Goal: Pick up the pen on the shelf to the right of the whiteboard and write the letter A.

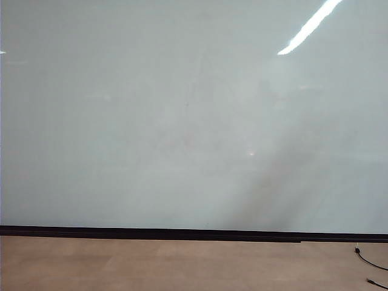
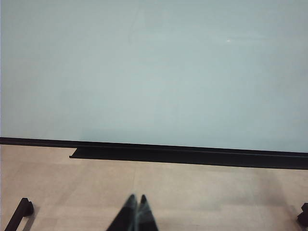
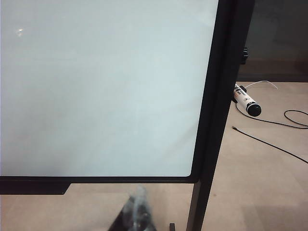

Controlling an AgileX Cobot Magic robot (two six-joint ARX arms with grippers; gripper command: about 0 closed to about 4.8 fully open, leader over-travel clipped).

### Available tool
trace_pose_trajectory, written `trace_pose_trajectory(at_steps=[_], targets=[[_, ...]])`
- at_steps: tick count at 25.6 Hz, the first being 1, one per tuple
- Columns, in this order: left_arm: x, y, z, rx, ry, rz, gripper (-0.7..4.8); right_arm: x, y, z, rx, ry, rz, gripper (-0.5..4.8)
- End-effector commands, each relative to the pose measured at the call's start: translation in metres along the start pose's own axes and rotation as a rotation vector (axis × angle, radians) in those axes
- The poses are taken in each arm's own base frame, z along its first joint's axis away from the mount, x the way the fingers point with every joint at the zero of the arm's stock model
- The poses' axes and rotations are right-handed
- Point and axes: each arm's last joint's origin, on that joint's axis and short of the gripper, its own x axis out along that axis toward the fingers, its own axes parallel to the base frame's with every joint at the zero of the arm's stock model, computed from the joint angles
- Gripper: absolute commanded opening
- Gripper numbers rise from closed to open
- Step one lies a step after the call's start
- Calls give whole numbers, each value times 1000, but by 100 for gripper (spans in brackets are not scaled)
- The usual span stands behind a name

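The whiteboard (image 1: 182,121) is a large glossy pale board that fills most of the exterior view, and its face is blank. No letter A is in view. In the right wrist view the pen (image 3: 247,101), white-barrelled with a dark tip, pokes out just past the board's black right frame (image 3: 216,106). The shelf under it is hidden by that frame. My right gripper (image 3: 138,192) is blurred, low before the board's lower right corner and well short of the pen; its fingers look pressed together. My left gripper (image 2: 136,197) is shut and empty above the tan floor, facing the whiteboard (image 2: 154,72). Neither gripper shows in the exterior view.
A black strip (image 1: 182,233) runs along the board's bottom edge, with a black tray (image 2: 183,155) below it. Black cables (image 3: 269,142) trail over the floor right of the frame, and a cable (image 1: 370,262) lies at the right. A black stand foot (image 2: 19,211) sits on the floor.
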Motion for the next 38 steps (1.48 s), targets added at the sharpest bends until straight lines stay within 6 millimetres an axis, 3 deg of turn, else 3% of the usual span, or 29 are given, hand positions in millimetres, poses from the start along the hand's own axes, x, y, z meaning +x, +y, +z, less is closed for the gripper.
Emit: trace_pose_trajectory(at_steps=[1,19,25,29,31,33,34,35,37,38], targets=[[0,0,1,5,-8,-3,-4,0,0,3,2,-21,-3,-1],[0,0,1,5,-8,-3,-5,0,-1,6,2,-51,-19,-1],[0,0,1,4,-8,-3,-5,-2,-9,6,14,-51,-306,-1],[0,0,1,5,-8,-3,-5,-2,-10,6,44,-54,-347,5],[0,0,1,5,-8,-3,-4,-2,-9,6,43,-54,-335,82],[0,0,1,5,-8,-3,-4,-2,-9,6,43,-54,-335,102],[0,0,1,4,-8,-3,-5,-2,-9,5,42,-50,-335,155],[0,0,1,5,-8,-3,-4,-2,-9,5,42,-47,-336,279],[0,0,1,4,-8,-3,-4,-2,-9,5,41,-44,-335,432],[0,0,1,4,-8,-3,-4,-2,-9,5,41,-43,-336,476]])
